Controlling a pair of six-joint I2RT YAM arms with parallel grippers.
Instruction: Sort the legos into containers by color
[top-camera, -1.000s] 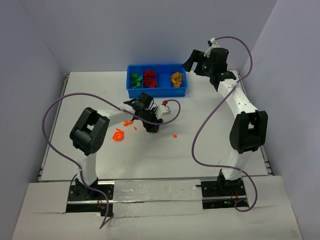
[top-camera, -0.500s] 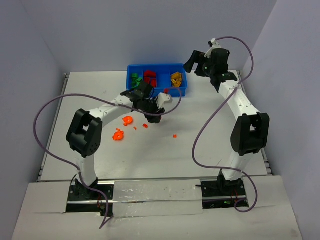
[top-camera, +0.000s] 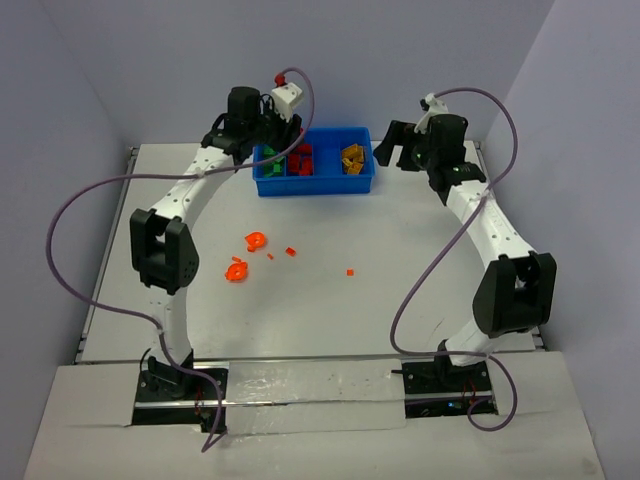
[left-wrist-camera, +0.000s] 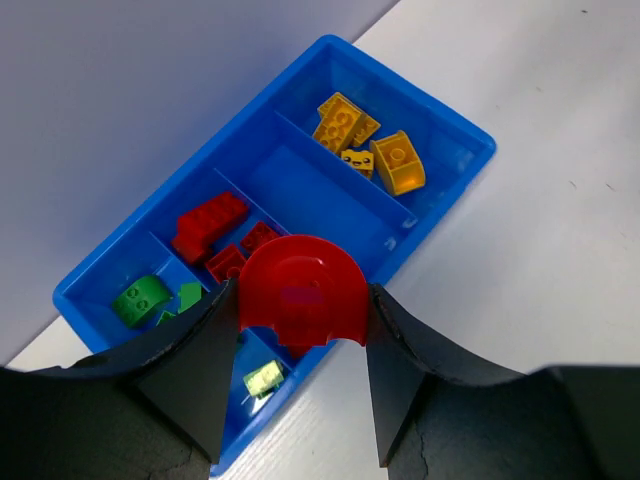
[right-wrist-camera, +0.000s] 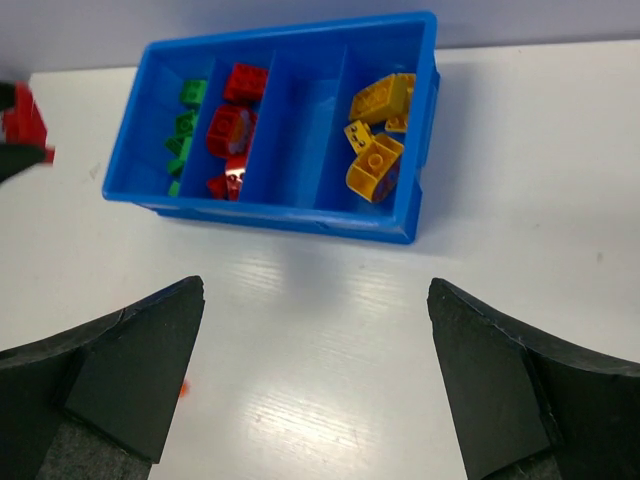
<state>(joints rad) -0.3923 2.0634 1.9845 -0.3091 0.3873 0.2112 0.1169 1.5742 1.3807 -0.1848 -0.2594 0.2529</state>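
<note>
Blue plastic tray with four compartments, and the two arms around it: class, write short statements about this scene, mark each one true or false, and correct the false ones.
1. The left end effector grips a red curved plastic piece. True.
2. In the blue plastic tray, the yellow bricks lie in the compartment right beside the green pieces. False: the compartment of red bricks and an empty compartment lie between them.
3. The right end effector holds a yellow brick. False: it is open and holds nothing.
4. Orange plastic pieces lie on the white table, outside the tray. True.
5. One compartment of the tray holds no pieces. True.
</note>
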